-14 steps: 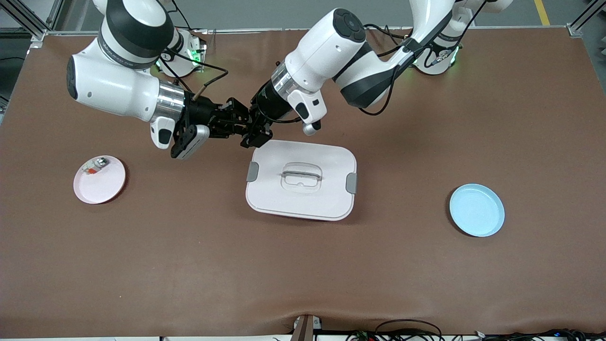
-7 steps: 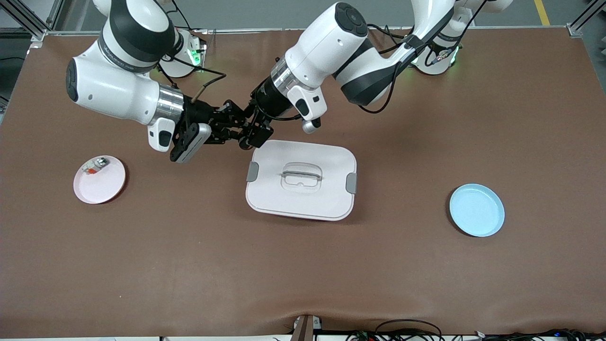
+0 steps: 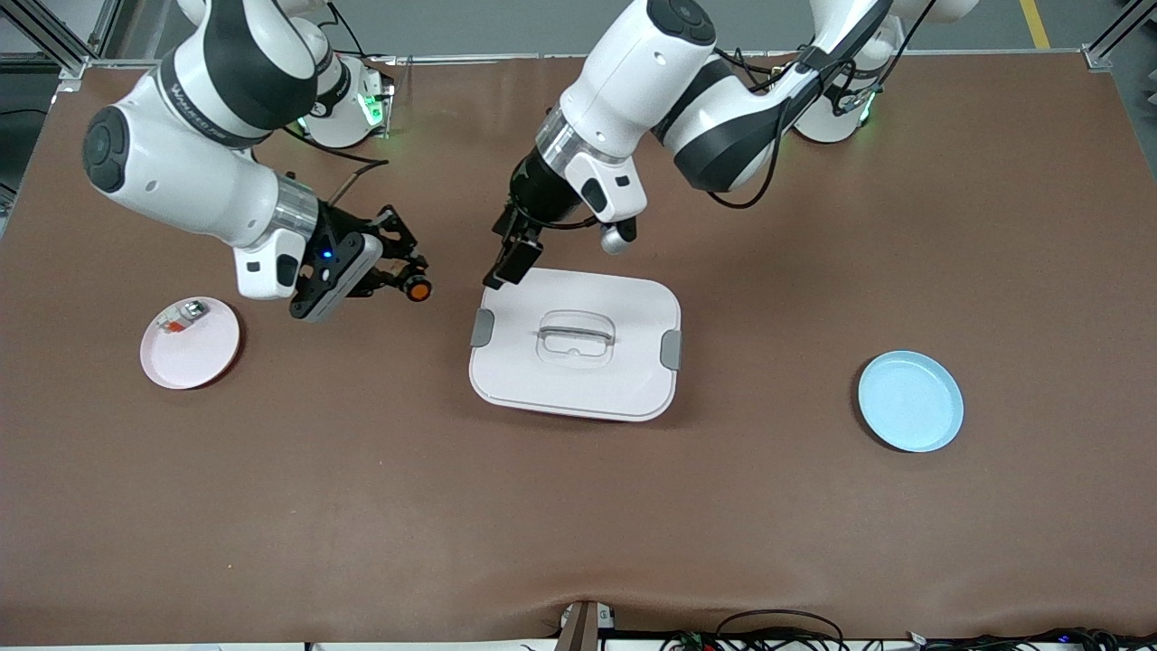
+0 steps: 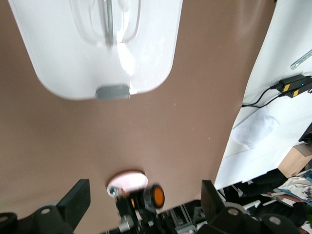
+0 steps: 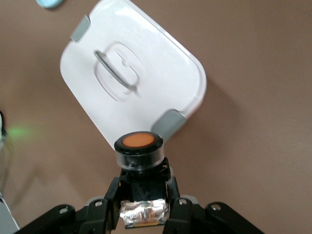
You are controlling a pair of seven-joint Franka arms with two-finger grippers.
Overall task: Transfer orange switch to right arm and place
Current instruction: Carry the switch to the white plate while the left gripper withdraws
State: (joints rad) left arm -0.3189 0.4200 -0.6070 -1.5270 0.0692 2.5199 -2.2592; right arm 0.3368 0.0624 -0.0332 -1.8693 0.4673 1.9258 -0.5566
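Note:
The orange switch, a stubby black part with a round orange cap, is held in my right gripper, which is shut on its black body. It hangs over bare table between the pink plate and the white lid. In the right wrist view the switch sticks out of the right gripper, cap outward. My left gripper is open and empty over the lid's corner. In the left wrist view its fingers stand wide apart, with the switch farther off between them.
A small silvery part with a red-orange strip lies on the pink plate near the right arm's end. A blue plate sits near the left arm's end. The white lid with grey clips lies mid-table.
Both grippers were together at the switch. The left gripper has let go and opened; the right gripper has drawn away toward the pink plate with the switch in it.

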